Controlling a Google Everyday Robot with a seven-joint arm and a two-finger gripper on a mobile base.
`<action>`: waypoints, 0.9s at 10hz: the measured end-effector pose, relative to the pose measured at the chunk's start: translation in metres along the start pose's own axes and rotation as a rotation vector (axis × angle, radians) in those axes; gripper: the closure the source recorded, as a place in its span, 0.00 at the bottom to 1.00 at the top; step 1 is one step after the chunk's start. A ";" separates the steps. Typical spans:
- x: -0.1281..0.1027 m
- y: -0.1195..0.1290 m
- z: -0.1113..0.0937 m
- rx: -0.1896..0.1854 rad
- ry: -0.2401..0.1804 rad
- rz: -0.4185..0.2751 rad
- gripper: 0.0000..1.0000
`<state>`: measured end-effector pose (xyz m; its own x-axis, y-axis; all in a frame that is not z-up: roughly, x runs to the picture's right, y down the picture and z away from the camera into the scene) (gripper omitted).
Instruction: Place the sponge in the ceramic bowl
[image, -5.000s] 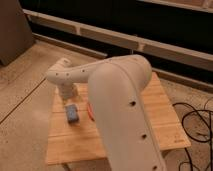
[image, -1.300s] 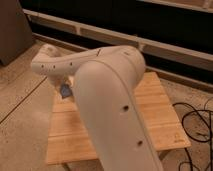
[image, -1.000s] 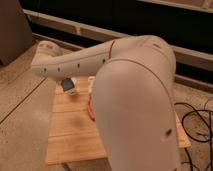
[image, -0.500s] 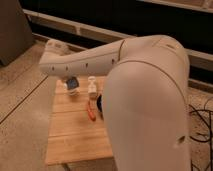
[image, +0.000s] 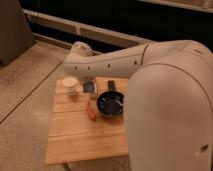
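Note:
The blue-grey sponge hangs just under my white forearm, above the back of the wooden table. My gripper is shut on it, with most of the gripper hidden behind the arm. The dark glossy ceramic bowl sits on the table just right of and in front of the sponge, and I see nothing inside it. My arm's large white housing covers the right side of the view and the bowl's right edge.
A small cream round stacked piece stands left of the sponge. A thin orange stick lies by the bowl's left rim. A small dark item sits behind the bowl. Speckled floor surrounds the table, with a dark wall behind.
The arm has swung right and carried the sponge from the table's left side toward the bowl. The bowl and cream piece now show.

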<state>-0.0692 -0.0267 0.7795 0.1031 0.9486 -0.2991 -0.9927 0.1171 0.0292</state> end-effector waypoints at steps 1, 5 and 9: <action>0.014 -0.011 0.012 0.009 0.057 0.058 1.00; 0.038 -0.048 0.037 0.045 0.175 0.187 1.00; 0.053 -0.078 0.057 0.071 0.237 0.248 1.00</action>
<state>0.0176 0.0311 0.8159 -0.1662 0.8570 -0.4879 -0.9780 -0.0800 0.1927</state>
